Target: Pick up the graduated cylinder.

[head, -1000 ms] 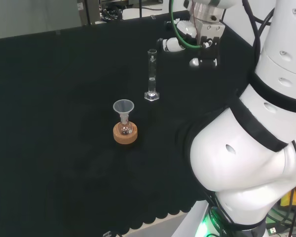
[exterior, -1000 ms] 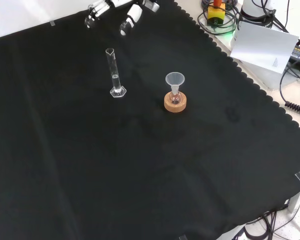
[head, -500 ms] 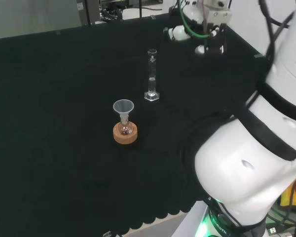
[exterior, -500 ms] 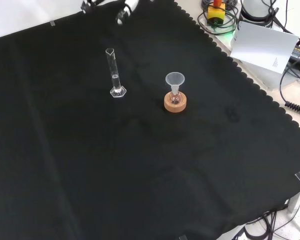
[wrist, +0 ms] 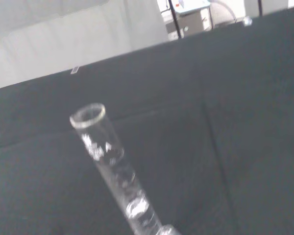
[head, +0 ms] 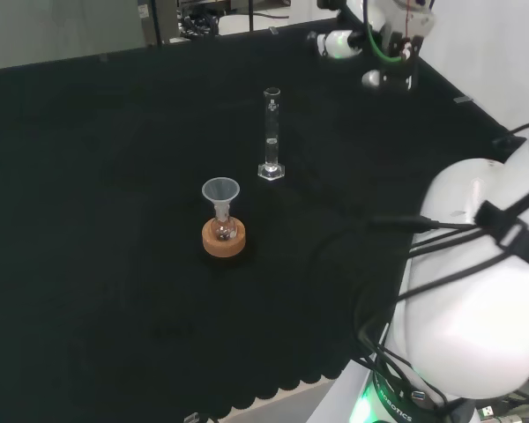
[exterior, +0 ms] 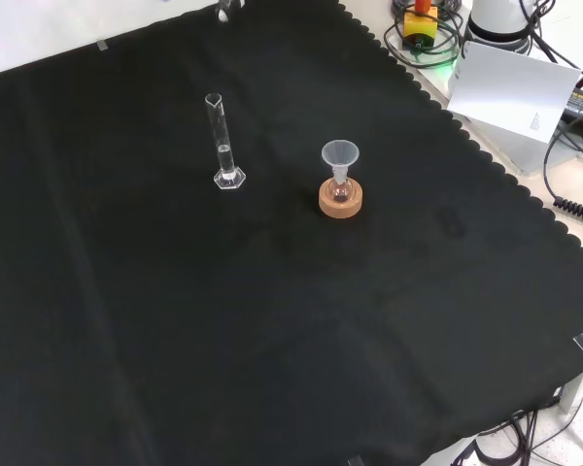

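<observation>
Left of centre in the head view sits a small round flask [head: 224,231] on a cork ring [head: 224,241], a clear funnel [head: 220,191] stuck in its neck. Not my target. Just right of it and higher in the frame, the graduated cylinder [head: 271,135] stands upright on its hexagonal foot, alone on the black cloth [head: 97,176]. In the front view it is at upper left of centre, cork ring to its right. A little liquid looks to sit low in the tube.

My hand [head: 383,40] is at the top right of the head view, well apart from the cylinder, holding nothing; I cannot tell how its fingers stand. The wrist view looks down at the cylinder's open rim.

Handling, my guess: thin, clear, light, stiff, slick, breakable, and tall on a narrow foot, so it tips easily. I'd take the tube mid-height, above the liquid, from the side.
</observation>
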### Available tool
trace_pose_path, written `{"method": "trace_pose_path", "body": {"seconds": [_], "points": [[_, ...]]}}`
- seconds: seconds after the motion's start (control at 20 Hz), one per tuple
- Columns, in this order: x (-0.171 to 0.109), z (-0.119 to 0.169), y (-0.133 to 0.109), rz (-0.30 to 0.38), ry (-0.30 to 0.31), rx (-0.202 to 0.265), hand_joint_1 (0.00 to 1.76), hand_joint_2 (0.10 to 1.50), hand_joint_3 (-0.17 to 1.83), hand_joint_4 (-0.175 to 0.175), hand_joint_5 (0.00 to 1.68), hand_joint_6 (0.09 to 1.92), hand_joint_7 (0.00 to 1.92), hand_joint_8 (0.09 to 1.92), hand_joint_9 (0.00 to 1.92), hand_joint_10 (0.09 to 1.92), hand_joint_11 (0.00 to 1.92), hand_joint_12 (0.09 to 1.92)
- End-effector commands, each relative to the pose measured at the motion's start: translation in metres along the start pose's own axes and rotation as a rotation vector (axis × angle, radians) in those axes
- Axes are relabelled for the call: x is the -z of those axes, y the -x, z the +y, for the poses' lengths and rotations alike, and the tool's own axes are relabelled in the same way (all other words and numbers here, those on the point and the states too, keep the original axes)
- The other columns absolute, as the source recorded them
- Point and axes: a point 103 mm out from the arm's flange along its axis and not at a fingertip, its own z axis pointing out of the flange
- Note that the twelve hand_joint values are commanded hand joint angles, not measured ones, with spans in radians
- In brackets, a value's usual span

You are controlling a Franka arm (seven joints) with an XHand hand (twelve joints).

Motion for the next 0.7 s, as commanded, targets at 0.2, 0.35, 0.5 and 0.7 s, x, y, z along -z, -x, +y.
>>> {"method": "trace_pose_path", "body": {"seconds": [0.2,0.35,0.5,0.7], "points": [[-0.145,-0.018,0.017,0.212,-0.18,0.017,0.72,0.97,0.09,-0.073,0.41,0.09,0.15,0.69,0.38,0.69,0.12,1.39],[-0.152,-0.017,0.019,0.251,-0.179,0.032,0.75,0.95,0.09,-0.071,0.41,0.09,0.15,0.69,0.38,0.69,0.12,1.39],[-0.158,-0.015,0.021,0.311,-0.172,0.045,0.78,0.94,0.09,-0.065,0.34,0.09,0.09,0.66,0.33,0.67,0.11,1.39],[-0.167,-0.01,0.021,0.377,-0.16,0.062,0.81,0.91,0.1,-0.049,0.22,0.09,0.03,0.63,0.27,0.68,0.09,1.4]]}}
